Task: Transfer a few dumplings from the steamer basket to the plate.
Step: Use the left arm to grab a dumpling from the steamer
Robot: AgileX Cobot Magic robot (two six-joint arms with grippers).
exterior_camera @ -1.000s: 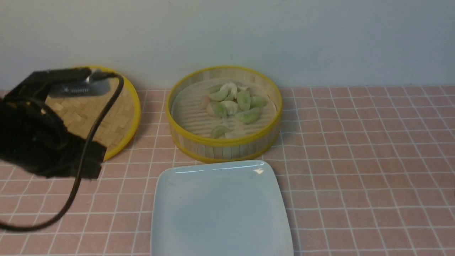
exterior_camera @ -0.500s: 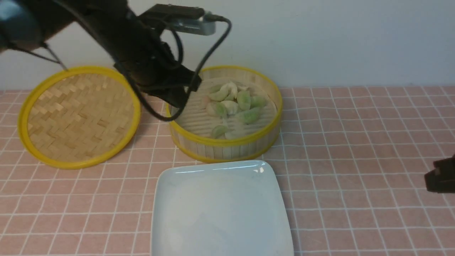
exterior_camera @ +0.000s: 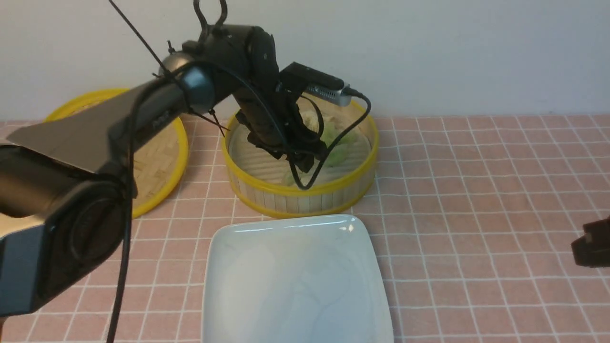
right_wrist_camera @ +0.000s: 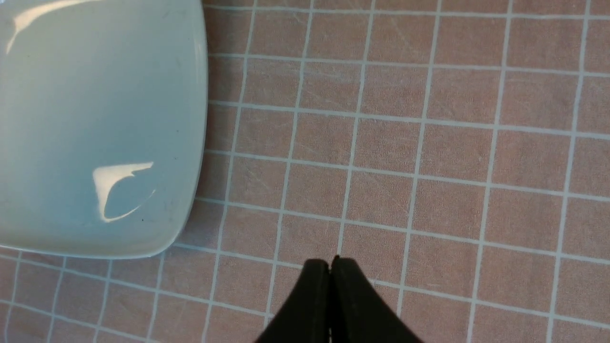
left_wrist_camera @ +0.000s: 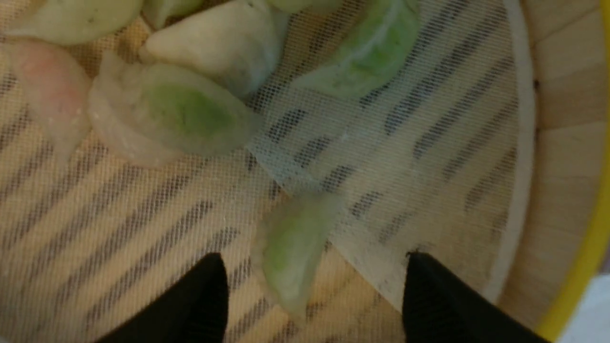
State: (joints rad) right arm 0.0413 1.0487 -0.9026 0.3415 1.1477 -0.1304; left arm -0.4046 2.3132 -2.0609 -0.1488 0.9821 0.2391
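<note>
Blurrily lettered left arm [exterior_camera: 159, 118] — hand [left_wrist_camera: 314, 267] astride dumpling [left_wrist_camera: 288, 247]

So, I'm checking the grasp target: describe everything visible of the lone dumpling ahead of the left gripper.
The dumpling is a pale green crescent with soft, translucent whitish edges. It lies on the mesh liner, apart from the other dumplings, inside the steamer basket. The open left gripper straddles it; neither finger visibly touches it.

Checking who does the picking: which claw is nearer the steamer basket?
Left. The left claw is open inside the steamer basket, straddling a green dumpling; the right claw is shut, off over the table to the plate's right.
</note>
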